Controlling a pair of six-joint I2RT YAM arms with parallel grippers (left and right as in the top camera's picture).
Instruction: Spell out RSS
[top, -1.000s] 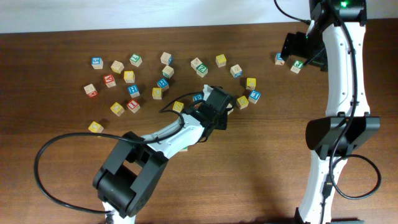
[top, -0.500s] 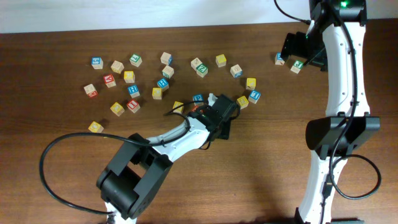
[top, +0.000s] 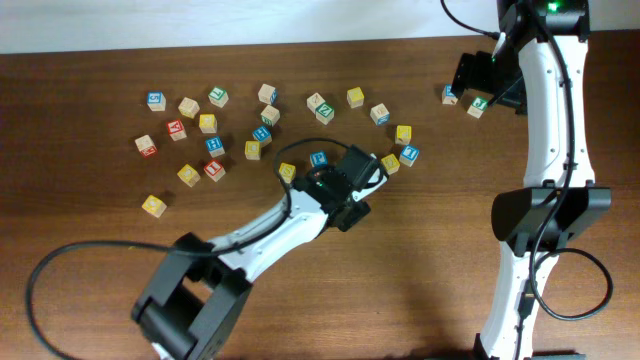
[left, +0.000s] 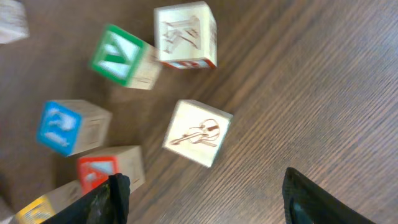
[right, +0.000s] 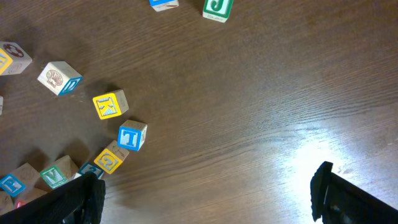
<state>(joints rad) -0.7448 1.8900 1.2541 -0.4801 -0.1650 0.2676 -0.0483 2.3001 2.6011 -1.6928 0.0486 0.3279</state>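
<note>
Small wooden letter cubes lie scattered over the back of the table (top: 420, 260). From above I cannot read which ones carry R or S. My left gripper (top: 358, 190) (left: 205, 208) is open over bare wood, with nothing between its fingers. Just ahead of it lie a plain cube with a violin picture (left: 198, 132), a green V cube (left: 118, 53), a K cube (left: 185, 34), a blue cube (left: 62, 124) and a red cube (left: 106, 171). My right gripper (top: 480, 80) (right: 205, 199) is open and empty at the back right. A yellow cube (right: 107, 160) shows a curved letter that I cannot read.
Near the right gripper sit a green J cube (right: 217, 7) (top: 479, 103) and a blue cube (top: 450, 95). A yellow K cube (right: 109, 104) and a blue T cube (right: 132, 137) lie right of the left gripper. A lone yellow cube (top: 153, 205) sits at the left.
The left gripper has shifted a little toward the table's front, and its arm has swung with it. The right arm has not moved.
</note>
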